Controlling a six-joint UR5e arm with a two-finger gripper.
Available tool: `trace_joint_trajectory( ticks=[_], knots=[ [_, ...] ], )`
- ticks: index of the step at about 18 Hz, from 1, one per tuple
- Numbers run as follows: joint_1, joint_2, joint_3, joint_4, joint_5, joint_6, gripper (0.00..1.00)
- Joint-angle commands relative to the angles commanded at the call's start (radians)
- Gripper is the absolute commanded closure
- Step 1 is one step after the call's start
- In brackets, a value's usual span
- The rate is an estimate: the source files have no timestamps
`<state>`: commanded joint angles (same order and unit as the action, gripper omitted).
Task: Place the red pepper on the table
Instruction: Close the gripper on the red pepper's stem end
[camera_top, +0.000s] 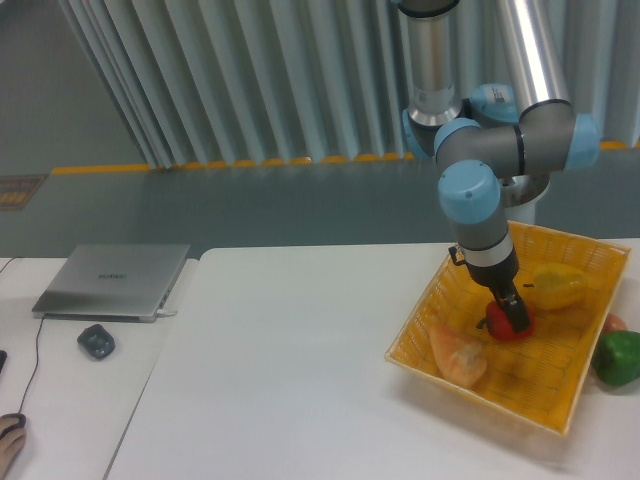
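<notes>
No text, number or sign here can be read. The closed grey laptop on the side desk carries a small pale mark at the middle of its lid (a brand logo by the look, but too blurred to make out the letters).

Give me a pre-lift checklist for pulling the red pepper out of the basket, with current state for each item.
1. Gripper at the red pepper: not yet, it is still above it.
2. Fingers closed firmly on the pepper: cannot tell, any contact would be too small to see.
3. Yellow pepper apart from the grasp: ok, it lies just to the side.
4. Orange piece not in the lift path: ok, it sits nearer the basket's front corner.
5. Free drop spot on the table: ok, bare white surface beside the basket.
6. Green pepper outside the basket: ok.
</notes>
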<state>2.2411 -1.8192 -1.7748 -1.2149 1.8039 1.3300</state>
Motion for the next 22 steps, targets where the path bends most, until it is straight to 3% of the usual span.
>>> trace_joint_trajectory(
  ticks=[11, 15, 16, 18, 22],
  knots=[
    [0.000, -0.060, 0.009, 0.009, 0.060, 0.000, 0.02],
    [0.006, -0.058, 0.018, 0.011, 0.058, 0.006, 0.56],
    [0.009, -0.057, 0.023, 0.011, 0.058, 0.006, 0.65],
    [0.015, -0.048, 0.035, 0.009, 0.052, 0.008, 0.73],
    [0.043, -0.014, 0.078, -0.005, -0.004, 0.011, 0.73]
  ],
)
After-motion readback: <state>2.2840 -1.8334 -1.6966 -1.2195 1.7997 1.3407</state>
